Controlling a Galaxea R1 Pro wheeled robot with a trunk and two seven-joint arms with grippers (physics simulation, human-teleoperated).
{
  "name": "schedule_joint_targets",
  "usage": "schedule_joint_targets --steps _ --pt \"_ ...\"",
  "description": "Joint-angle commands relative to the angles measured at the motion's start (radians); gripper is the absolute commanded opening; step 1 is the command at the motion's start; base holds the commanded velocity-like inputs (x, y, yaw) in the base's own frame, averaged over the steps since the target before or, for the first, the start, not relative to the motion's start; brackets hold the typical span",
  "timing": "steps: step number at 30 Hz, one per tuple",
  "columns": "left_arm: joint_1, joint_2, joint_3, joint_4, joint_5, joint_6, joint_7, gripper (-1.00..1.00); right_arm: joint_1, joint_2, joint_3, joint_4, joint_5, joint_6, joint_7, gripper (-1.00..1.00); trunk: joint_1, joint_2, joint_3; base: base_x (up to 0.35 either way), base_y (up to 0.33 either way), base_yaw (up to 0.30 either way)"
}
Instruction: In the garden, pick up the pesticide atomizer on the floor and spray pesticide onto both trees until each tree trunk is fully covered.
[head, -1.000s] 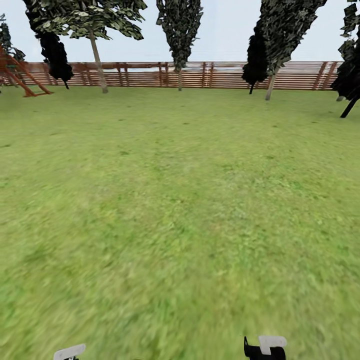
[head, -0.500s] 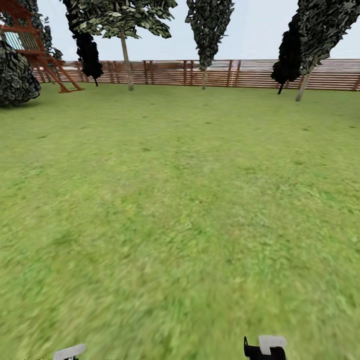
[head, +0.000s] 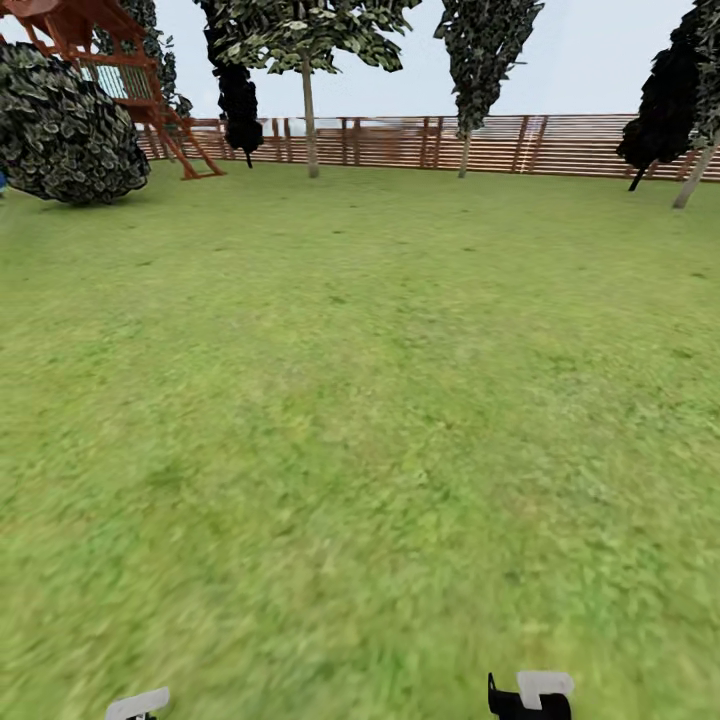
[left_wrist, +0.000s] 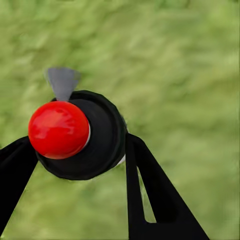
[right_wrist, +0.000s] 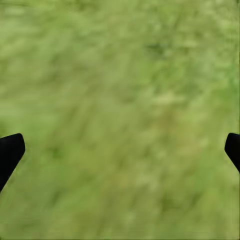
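Note:
In the left wrist view the pesticide atomizer (left_wrist: 102, 137), a round black body with a red knob (left_wrist: 58, 129) and a grey nozzle (left_wrist: 62, 81), sits between the black fingers of my left gripper (left_wrist: 75, 175), which is shut on it above the grass. My right gripper (right_wrist: 120, 150) is open over bare lawn, its two fingertips far apart with nothing between them. Across the garden lawn (head: 360, 400), pale-trunked trees (head: 309, 120) (head: 465, 150) stand far off by the wooden fence (head: 560, 145). No white specks of pesticide are in the air.
A round dark bush (head: 65, 130) and a red-brown play structure (head: 150, 90) stand at the far left. Black-foliaged trees (head: 238, 100) (head: 665, 110) grow near the fence. Bits of my left arm (head: 138, 704) and right arm (head: 532, 694) show at the head view's lower edge.
The head view has swung left: fence and trees slid to the right, and the bush and play structure came into sight. Both arms hold the same place in the picture.

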Motion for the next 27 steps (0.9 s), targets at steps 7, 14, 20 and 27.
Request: schedule_joint_targets --steps 7,14,20,27 --pt "0.000 0.001 0.000 0.001 0.054 -0.003 -0.001 -1.00 0.001 0.000 0.000 0.000 0.000 0.001 0.001 1.00 0.000 0.000 -0.003 0.336 0.128 0.273" --pt "0.000 0.001 0.000 0.001 0.055 -0.002 -0.001 -1.00 0.011 -0.002 0.001 0.002 0.004 0.002 0.006 1.00 0.000 0.000 -0.004 0.336 0.061 0.034" --pt "0.000 0.001 0.000 0.001 0.055 -0.003 -0.001 -1.00 0.011 -0.001 0.003 0.000 0.002 0.002 0.006 1.00 0.000 0.000 -0.004 0.336 0.082 0.000" --pt "0.000 0.000 0.000 0.001 0.056 -0.003 -0.001 -1.00 0.011 -0.001 0.003 0.000 0.002 0.002 0.005 1.00 0.000 0.000 -0.004 0.336 0.058 0.124"
